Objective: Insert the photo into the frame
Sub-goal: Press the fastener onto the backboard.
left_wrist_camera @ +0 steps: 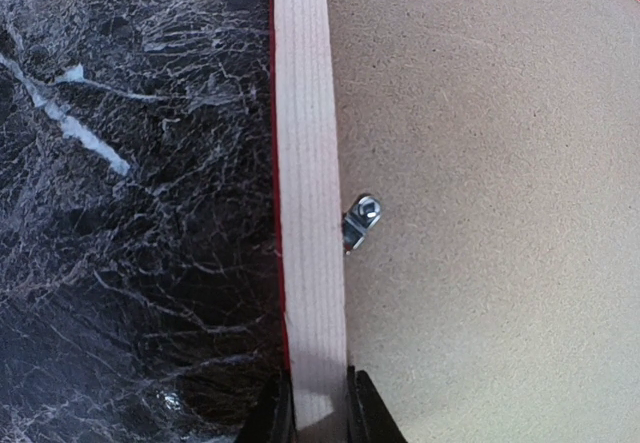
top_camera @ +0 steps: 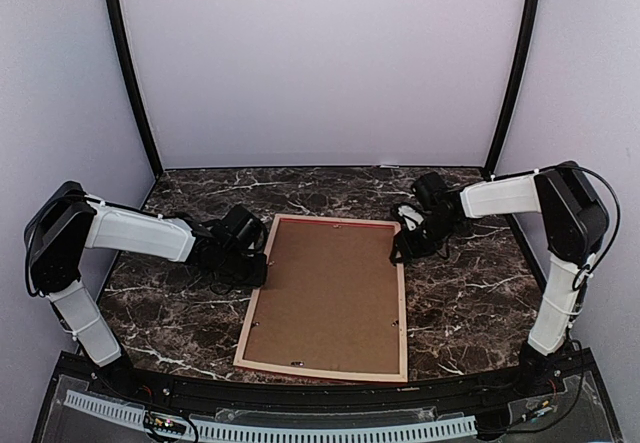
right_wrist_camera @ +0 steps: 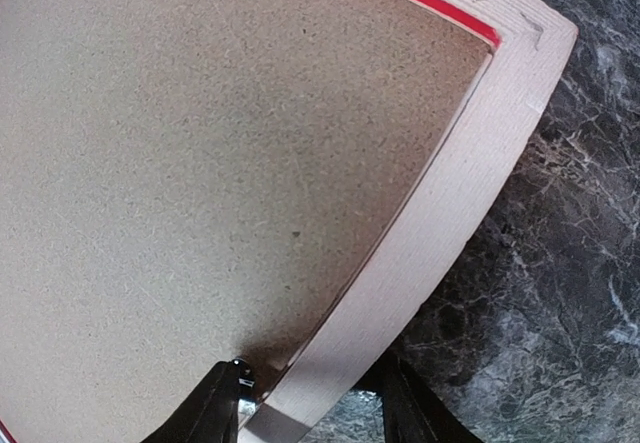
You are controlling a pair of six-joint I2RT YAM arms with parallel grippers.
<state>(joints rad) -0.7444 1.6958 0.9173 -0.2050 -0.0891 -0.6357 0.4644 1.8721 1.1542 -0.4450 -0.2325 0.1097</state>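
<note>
Face-down frame lay on surface, backing board inside, marble beyond every edge. Clamped on left rail: left end effector; right end effector straddled right rail, jaws apart.

Pale-wood frame, red edge; black white-veined table.

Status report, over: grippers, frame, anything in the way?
Left gripper shut on frame, left rail. Right gripper open, straddling right rail. Frame face down, backing board in it. Photo unseen.

Left gripper and right gripper fingertips — cropped by bottom edges
</note>
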